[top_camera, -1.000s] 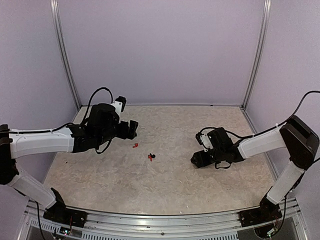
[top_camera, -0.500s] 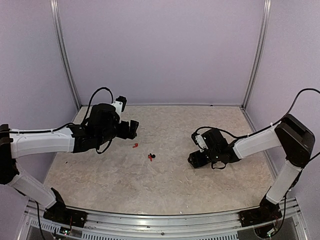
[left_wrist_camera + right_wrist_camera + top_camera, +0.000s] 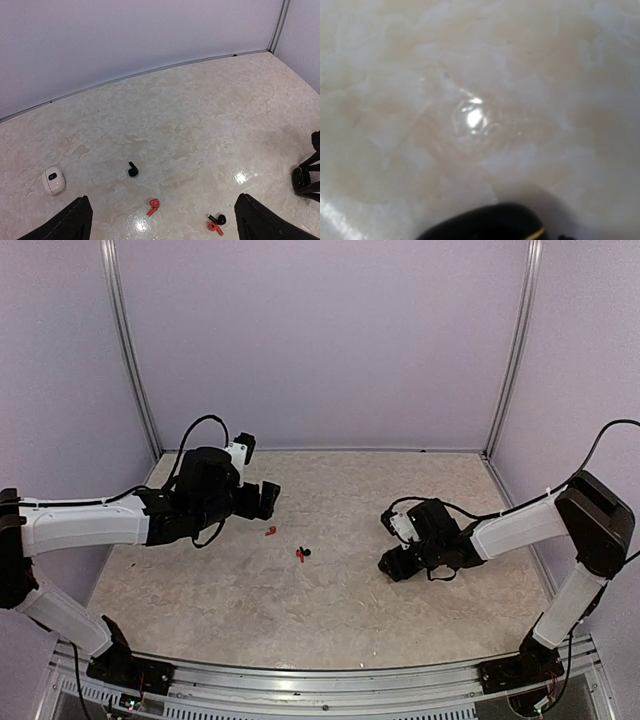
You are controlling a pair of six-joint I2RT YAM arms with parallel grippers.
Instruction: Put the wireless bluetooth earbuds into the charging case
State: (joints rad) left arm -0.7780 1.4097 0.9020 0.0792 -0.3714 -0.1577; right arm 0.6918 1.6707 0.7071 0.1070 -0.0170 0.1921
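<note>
Marble tabletop (image 3: 330, 620); R tool (image 3: 392, 565) low, L tool (image 3: 268, 498) raised.

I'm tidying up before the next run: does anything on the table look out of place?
Yes. Tiny plastic earbuds lie scattered loose on the marbled tabletop: a black earbud, a red earbud, and a red-and-black pair close together. The white pebble-shaped case sits apart from them.
</note>
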